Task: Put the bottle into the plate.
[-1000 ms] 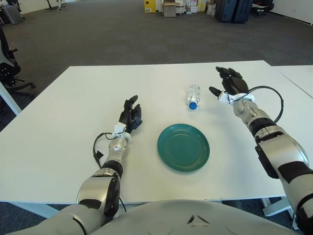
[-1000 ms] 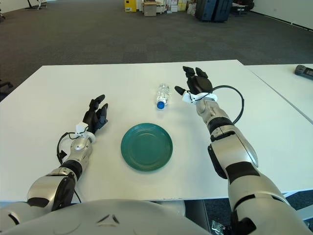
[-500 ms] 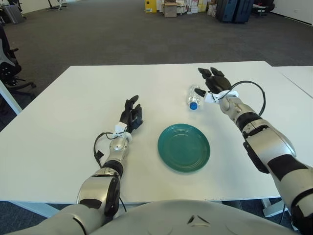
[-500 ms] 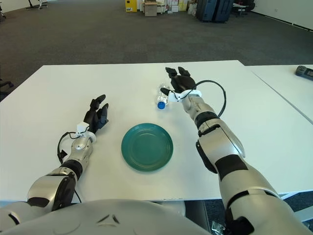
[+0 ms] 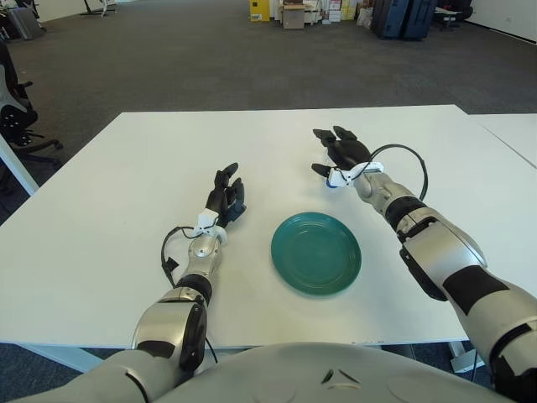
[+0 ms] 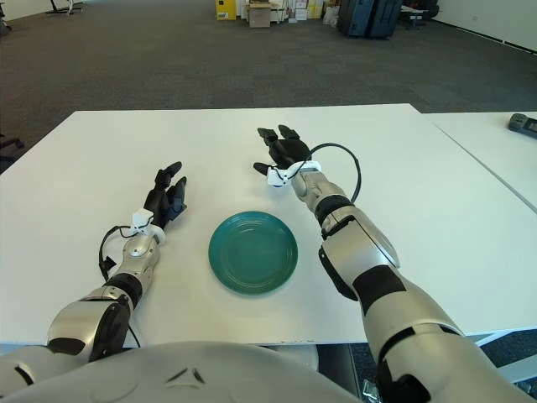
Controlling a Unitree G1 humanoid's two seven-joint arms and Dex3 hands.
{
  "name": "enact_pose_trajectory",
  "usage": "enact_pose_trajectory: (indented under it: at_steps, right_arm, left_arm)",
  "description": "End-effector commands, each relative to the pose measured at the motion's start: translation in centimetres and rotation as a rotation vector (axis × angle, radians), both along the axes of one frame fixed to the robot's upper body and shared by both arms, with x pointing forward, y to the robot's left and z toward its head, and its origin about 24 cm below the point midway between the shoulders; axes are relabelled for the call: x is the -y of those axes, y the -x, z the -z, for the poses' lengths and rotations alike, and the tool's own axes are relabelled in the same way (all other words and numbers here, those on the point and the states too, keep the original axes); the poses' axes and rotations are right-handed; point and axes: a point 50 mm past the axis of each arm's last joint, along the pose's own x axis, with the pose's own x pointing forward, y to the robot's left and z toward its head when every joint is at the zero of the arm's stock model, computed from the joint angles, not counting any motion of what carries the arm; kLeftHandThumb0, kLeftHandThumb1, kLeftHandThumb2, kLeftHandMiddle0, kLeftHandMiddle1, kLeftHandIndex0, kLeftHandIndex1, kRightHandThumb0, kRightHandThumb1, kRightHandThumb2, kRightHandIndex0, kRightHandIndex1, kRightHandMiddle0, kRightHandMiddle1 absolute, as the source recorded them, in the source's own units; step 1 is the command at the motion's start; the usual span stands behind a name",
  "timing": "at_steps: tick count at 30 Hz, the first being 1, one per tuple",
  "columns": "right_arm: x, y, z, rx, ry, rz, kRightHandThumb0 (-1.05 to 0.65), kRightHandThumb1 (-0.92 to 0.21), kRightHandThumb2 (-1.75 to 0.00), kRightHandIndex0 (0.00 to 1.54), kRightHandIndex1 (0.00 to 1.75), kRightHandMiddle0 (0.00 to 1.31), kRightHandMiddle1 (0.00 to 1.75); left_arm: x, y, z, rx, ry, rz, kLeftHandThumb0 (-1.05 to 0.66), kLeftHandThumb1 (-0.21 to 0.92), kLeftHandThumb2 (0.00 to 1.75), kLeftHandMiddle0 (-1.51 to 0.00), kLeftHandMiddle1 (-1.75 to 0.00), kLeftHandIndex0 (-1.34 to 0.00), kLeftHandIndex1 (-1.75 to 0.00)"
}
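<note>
Left eye view: right hand [image 5: 340,156], fingers spread, hovers upper centre of the white table [image 5: 101,218], covering the spot where the bottle would lie; the bottle itself is hidden, so a grasp cannot be confirmed. Green plate [image 5: 315,253] sits lower centre. Left hand [image 5: 224,200] shows left of it, relaxed. Risk: a lying bottle may roll away from closing fingers

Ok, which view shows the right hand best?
Right eye view: the right hand sits near mid-picture, fingers spread. Left eye view shows the same pose further right. Neither clearly shows the bottle. Left hand shows left of the plate.
</note>
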Motion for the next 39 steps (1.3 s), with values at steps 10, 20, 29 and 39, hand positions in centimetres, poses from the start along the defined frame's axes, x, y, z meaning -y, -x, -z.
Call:
enact_pose_trajectory:
  at_steps: [10,20,29,39]
  right_arm:
    - [-0.7,0.6,0.9,-0.038,0.034,-0.034,-0.90,-0.92,-0.96,0.11,0.03,0.00,0.35]
    - [-0.3,1.3,2.6,-0.186,0.045,-0.019,-0.89,-0.92,-1.00,0.26,0.08,0.00,0.40]
    - [0.4,1.4,3.2,-0.253,0.037,0.012,-0.89,-0.92,-1.04,0.30,0.08,0.00,0.50]
    - [1.4,1.6,3.7,-0.300,0.026,0.050,-0.88,-0.92,-1.06,0.34,0.08,0.00,0.56]
  left_arm:
    - [0.4,2.8,2.9,-0.154,0.021,0.009,-0.91,0.92,0.75,-0.37,0.00,0.00,-0.70]
    - [0.2,3.1,3.0,-0.149,0.032,-0.001,-0.87,0.92,0.73,-0.38,0.00,0.00,-0.72]
    - [-0.4,3.3,3.0,-0.143,0.026,-0.006,-0.85,0.92,0.74,-0.41,-0.02,0.00,-0.75]
    - [-0.9,3.4,3.0,-0.137,0.031,0.001,-0.85,0.92,0.75,-0.41,-0.02,0.00,-0.77]
